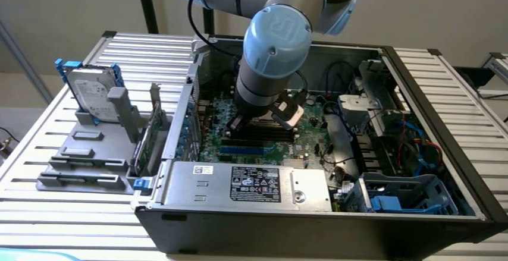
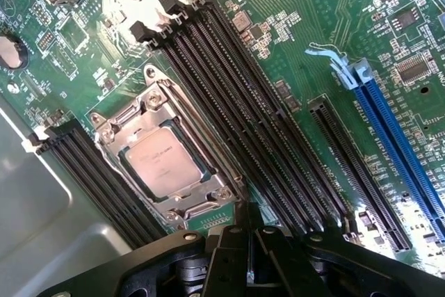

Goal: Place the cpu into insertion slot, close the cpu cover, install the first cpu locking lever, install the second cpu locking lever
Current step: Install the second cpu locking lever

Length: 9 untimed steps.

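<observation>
Although the cpu [image 2: 163,163] is light, I judge it stiff, slippery and fragile, to be held by its side edges only. It lies seated in the insertion slot [image 2: 221,193], framed by the cpu cover [image 2: 122,126], at lower left of the wrist frame. Memory slots [image 2: 236,109] run alongside. My claw [image 2: 252,259] hovers nearby; it is shut on nothing.

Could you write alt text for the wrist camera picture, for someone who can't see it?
A pale square cpu sits in the insertion slot on a green circuit board, framed by the silver cpu cover. Long black memory slots run beside it; the robot's black pincer fills the foreground.
</observation>
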Each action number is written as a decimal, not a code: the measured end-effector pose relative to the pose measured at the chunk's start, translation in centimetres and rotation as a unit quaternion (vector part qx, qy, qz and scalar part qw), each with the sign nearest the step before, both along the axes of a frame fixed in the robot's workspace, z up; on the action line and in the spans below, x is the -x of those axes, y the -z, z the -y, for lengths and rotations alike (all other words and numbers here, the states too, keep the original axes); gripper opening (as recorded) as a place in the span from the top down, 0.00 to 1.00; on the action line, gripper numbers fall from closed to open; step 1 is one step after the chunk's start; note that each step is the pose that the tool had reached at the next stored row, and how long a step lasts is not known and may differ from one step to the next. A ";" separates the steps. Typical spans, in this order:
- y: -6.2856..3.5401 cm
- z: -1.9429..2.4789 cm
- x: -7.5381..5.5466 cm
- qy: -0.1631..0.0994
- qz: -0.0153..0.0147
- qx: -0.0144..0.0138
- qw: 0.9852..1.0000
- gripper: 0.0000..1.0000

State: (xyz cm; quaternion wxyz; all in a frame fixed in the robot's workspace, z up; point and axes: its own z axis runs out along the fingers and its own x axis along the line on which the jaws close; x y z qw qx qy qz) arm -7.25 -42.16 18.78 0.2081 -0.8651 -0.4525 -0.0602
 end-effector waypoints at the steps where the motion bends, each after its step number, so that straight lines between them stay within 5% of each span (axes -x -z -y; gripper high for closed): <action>1: 0.01 -0.01 0.0 0.000 0.000 0.002 1.000 0.89; 7: 0.00 0.00 0.0 0.000 0.000 0.014 1.000 0.89; 9: -0.01 -0.01 0.0 0.000 0.000 0.015 1.000 0.89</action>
